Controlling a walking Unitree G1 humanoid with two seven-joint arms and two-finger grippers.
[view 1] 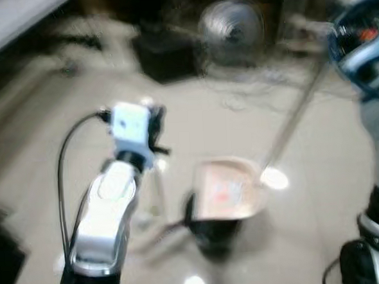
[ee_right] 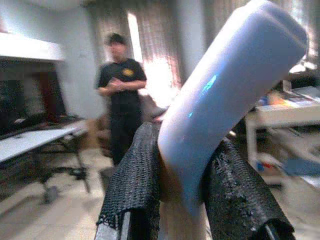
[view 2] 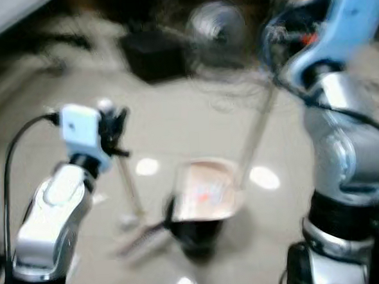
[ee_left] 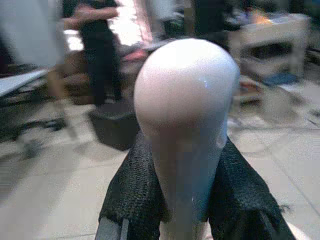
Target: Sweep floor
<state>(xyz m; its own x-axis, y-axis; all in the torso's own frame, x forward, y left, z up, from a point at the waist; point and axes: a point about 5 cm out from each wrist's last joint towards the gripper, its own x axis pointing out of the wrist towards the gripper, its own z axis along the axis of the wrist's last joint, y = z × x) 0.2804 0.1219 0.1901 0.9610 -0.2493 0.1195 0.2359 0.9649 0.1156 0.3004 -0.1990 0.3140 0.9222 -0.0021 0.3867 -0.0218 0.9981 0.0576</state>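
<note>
Two tools are in hand over the pale tiled floor (view 1: 321, 192): a broom and a long-handled dustpan. The dustpan (view 1: 228, 190) is held up ahead of the robot, between the two arms, its open tray showing pinkish inside with a black bin below it. Its thin pole (view 1: 291, 126) slants up to the right gripper (ee_right: 185, 200), whose black fingers (ee_right: 132, 195) are closed around the pale blue top of that handle. The left gripper (ee_left: 185, 200) is likewise clamped on a rounded pale handle end (ee_left: 187, 115), the broom's by my reading; a faint shaft (view 2: 129, 184) runs down from it toward the floor just left of the dustpan, ending in a pale smear that may be the bristles.

The chief risk is at the pan: if it tips crooked, whatever lies in it could spill beside the bin. Loose cables (view 1: 245, 100) lie on the floor farther off near a standing fan (view 1: 232, 25) and a dark box (view 1: 165, 56), and a wide sweep could snag them. A person (ee_right: 120, 95) stands across the room in the right wrist view, well apart from the tools.

Both head views are smeared by motion, so the broom head, any dirt on the floor and the pan's contents are hard to make out, and I cannot tell whether the bristles touch the floor.
</note>
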